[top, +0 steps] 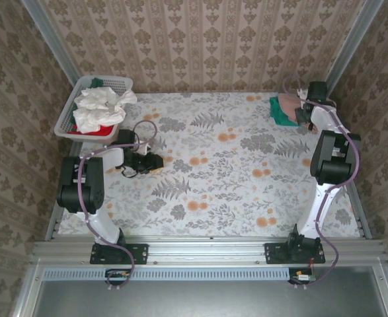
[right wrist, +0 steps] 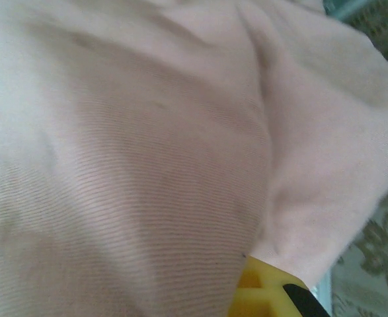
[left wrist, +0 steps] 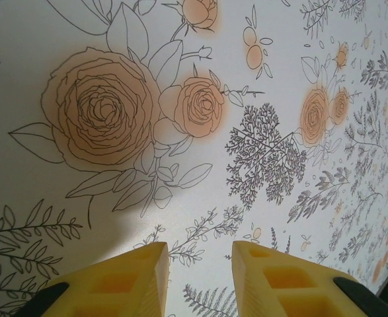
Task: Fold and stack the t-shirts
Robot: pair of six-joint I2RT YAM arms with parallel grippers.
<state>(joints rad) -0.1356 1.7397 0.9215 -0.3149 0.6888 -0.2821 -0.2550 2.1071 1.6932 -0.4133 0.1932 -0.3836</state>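
- My left jaws are yellow.
- The bench (left wrist: 15, 86) is white, printed with orange roses and grey line-drawn ferns.
- The dusty-pink t-shirt (right wrist: 147, 165) is plain and finely ribbed.
- There is a teal-green t-shirt (top: 281, 117), a white t-shirt (top: 100, 105) and a red t-shirt (top: 100, 131).
- The basket (top: 67, 119) is white.
- The walls (top: 200, 39) are beige damask.

Table (top: 213, 172): floral print, orange roses and grey ferns. White slatted basket (top: 67, 113) stands on its far-left corner. Well right of the basket, equally far back, teal-green shirt (top: 281, 113) lies on the print, with dusty-pink shirt (top: 289, 100) touching it.
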